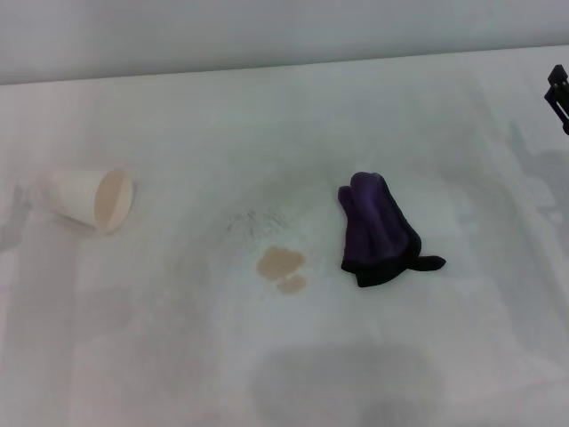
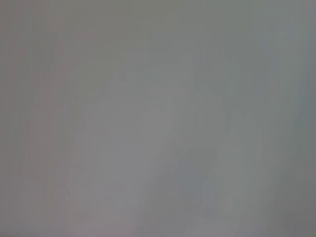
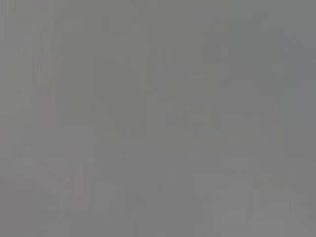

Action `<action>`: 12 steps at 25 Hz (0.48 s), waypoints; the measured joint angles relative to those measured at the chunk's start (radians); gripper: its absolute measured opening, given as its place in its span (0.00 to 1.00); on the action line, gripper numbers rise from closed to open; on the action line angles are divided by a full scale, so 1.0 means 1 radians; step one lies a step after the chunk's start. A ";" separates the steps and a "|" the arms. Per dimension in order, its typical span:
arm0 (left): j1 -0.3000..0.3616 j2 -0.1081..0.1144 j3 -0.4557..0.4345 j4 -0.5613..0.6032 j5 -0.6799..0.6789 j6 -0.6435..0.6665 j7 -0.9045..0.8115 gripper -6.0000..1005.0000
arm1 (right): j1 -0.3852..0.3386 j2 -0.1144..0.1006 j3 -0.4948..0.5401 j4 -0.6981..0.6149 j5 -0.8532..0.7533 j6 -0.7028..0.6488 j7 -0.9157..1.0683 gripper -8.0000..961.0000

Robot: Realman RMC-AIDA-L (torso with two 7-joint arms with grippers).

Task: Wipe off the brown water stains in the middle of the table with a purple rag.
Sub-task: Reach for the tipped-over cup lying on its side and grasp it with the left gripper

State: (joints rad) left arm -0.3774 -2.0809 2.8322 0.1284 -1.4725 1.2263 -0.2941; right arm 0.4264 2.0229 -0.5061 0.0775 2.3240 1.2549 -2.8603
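Observation:
In the head view the purple rag lies bunched on the white table, with a black edge and tail toward the front right. The brown water stains, a larger blotch and a smaller one just in front of it, sit a short way left of the rag, apart from it. A dark part of my right gripper shows at the far right edge, well away from the rag. My left gripper is out of view. Both wrist views show only plain grey.
A white paper cup lies tipped on its side at the left, its mouth facing right. A faint grey speckled smudge marks the table just behind the stains.

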 joint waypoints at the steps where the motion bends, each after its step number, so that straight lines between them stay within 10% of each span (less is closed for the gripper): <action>1: 0.000 0.000 0.000 0.000 0.000 0.000 0.000 0.89 | 0.000 0.001 0.000 0.001 0.000 0.000 0.000 0.91; 12: 0.010 0.001 -0.001 -0.005 -0.001 -0.001 0.003 0.89 | 0.005 0.005 0.000 0.010 0.000 0.000 0.001 0.91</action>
State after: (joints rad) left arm -0.3673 -2.0800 2.8317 0.1238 -1.4733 1.2256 -0.2908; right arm 0.4315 2.0275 -0.5062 0.0880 2.3239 1.2546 -2.8593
